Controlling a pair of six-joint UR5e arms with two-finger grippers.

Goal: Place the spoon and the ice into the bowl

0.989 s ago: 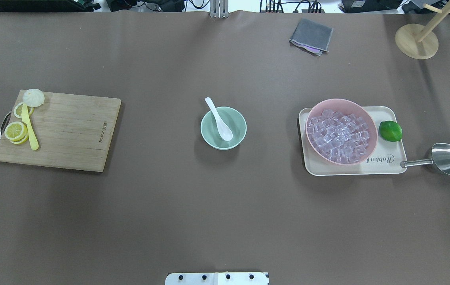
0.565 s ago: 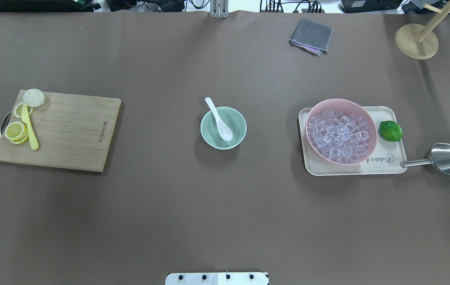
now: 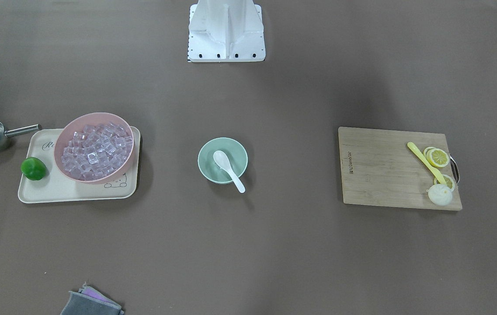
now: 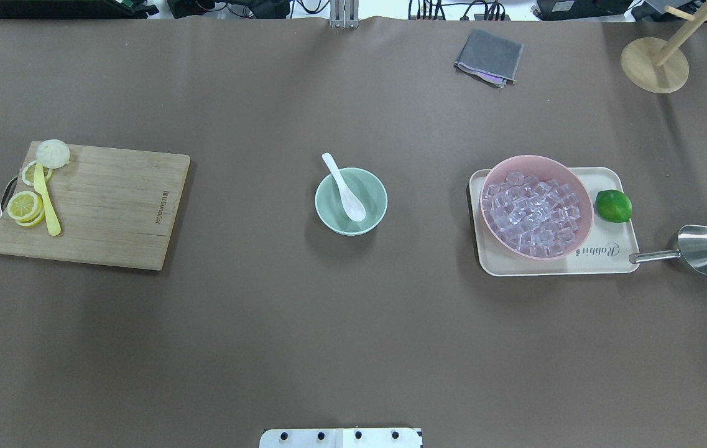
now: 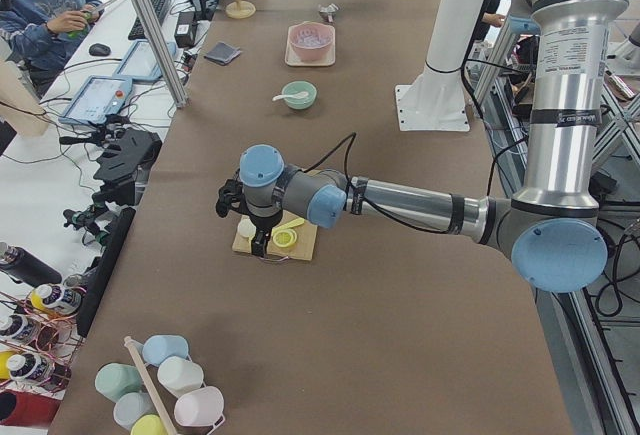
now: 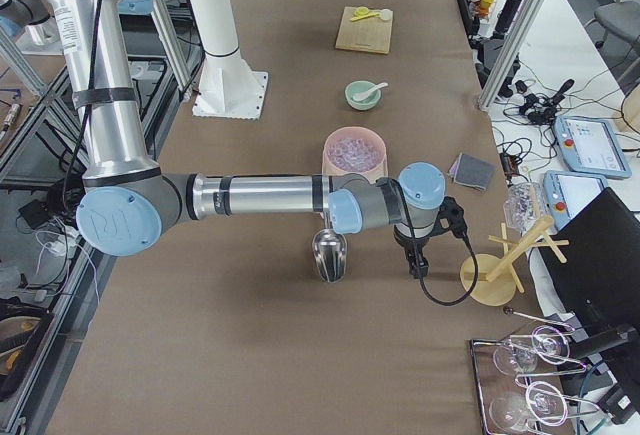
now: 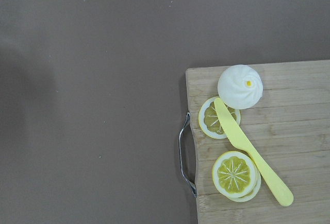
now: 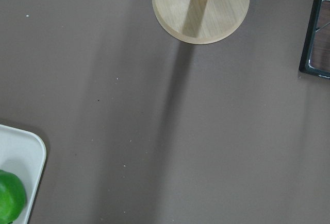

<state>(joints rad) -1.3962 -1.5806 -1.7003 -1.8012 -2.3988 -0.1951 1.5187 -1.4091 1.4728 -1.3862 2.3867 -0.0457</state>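
The white spoon [image 4: 347, 190] lies in the mint-green bowl [image 4: 379, 186] at the table's middle, scoop inside and handle over the far rim; it also shows in the front view [image 3: 227, 166]. The bowl holds only the spoon. The ice [image 4: 530, 211] fills a pink bowl [image 4: 586, 225] on the right. My left gripper [image 5: 260, 243] hangs above the cutting board's outer end. My right gripper [image 6: 415, 263] hangs beyond the metal scoop, near the wooden stand. I cannot tell if they are open or shut.
The pink bowl and a lime [image 4: 613, 206] sit on a cream tray [image 4: 602, 258]. A metal scoop [image 4: 704, 249] lies right of it. A cutting board [image 4: 110, 205] with lemon slices and a yellow knife [image 4: 46, 202] is on the left. A grey cloth [image 4: 489, 56] and a wooden stand [image 4: 645, 65] are at the far right.
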